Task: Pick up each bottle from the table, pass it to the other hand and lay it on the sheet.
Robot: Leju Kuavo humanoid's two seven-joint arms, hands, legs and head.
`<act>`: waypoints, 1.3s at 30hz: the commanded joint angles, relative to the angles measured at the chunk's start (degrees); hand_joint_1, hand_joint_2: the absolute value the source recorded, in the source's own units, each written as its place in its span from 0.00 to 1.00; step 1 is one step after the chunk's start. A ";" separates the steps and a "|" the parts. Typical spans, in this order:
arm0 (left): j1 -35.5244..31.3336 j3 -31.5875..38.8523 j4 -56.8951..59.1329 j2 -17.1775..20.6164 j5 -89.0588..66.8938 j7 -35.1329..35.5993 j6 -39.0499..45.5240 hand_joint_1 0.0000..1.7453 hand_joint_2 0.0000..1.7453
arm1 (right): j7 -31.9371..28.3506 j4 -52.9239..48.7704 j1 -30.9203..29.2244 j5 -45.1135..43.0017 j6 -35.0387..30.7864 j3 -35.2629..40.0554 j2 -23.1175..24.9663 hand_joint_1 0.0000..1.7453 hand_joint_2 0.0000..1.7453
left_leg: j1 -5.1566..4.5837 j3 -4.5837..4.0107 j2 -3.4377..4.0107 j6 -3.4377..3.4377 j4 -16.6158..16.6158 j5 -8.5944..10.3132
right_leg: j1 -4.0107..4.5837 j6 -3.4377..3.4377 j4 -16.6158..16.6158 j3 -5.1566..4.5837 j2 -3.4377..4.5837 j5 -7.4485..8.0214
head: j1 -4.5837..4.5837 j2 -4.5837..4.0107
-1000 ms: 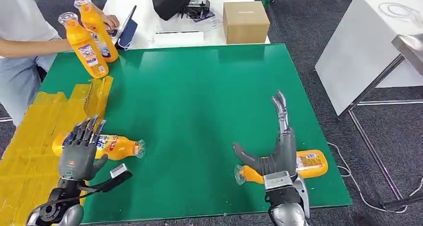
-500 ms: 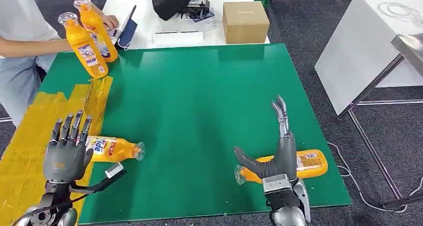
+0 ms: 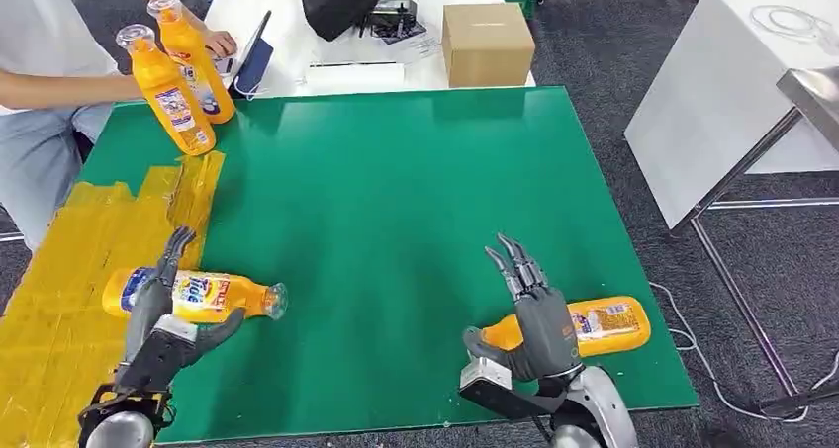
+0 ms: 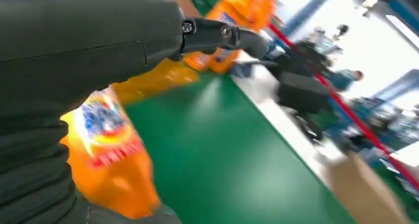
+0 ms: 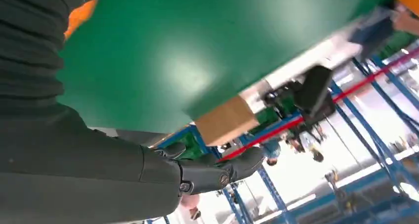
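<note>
An orange bottle (image 3: 213,296) lies on its side, base end on the yellow sheet (image 3: 59,270), cap end over the green mat. My left hand (image 3: 163,319) hangs just in front of it, turned on edge, fingers apart, holding nothing. In the left wrist view the same bottle (image 4: 108,155) lies close under the hand (image 4: 99,36). A second orange bottle (image 3: 604,324) lies near the mat's front right edge. My right hand (image 3: 534,314) is over its neck end with fingers spread upward, not closed on it. Two more bottles (image 3: 168,92) stand upright at the far left.
A person sits at the far left, one hand (image 3: 216,43) behind the upright bottles. A cardboard box (image 3: 487,43) and a black bag (image 3: 336,1) sit on the white table beyond the green mat (image 3: 396,191). Another white table (image 3: 732,82) stands to the right.
My left hand has risen and turned from fingers up to on edge beside the bottle. My right hand has rolled over the right bottle, its long fingers no longer stretched far forward.
</note>
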 commanded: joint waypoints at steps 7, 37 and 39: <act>-2.30 -0.99 1.57 -4.30 1.37 -1.18 -2.95 0.00 1.00 | 1.31 6.31 0.43 3.63 1.13 -0.56 -7.68 0.00 1.00 | 0.03 0.20 -0.07 0.03 -0.05 -0.04 | 0.04 -0.02 -0.11 0.25 -0.15 -0.06 | -0.02 0.00; -3.61 -4.12 2.08 -4.22 11.65 -2.17 -11.31 0.00 1.00 | -2.50 9.13 2.54 1.36 2.64 -10.80 -12.14 0.00 1.00 | -0.04 0.21 -0.11 0.06 -0.04 -0.05 | -0.03 -0.03 -0.11 0.25 -0.19 -0.05 | -0.02 0.00; -3.68 -4.25 2.18 -4.16 11.65 -2.17 -11.31 0.00 1.00 | -3.23 9.47 2.77 0.01 4.04 -11.37 -12.47 0.00 1.00 | -0.04 0.18 -0.12 0.06 -0.03 -0.05 | -0.03 -0.02 -0.11 0.23 -0.20 -0.05 | -0.02 0.00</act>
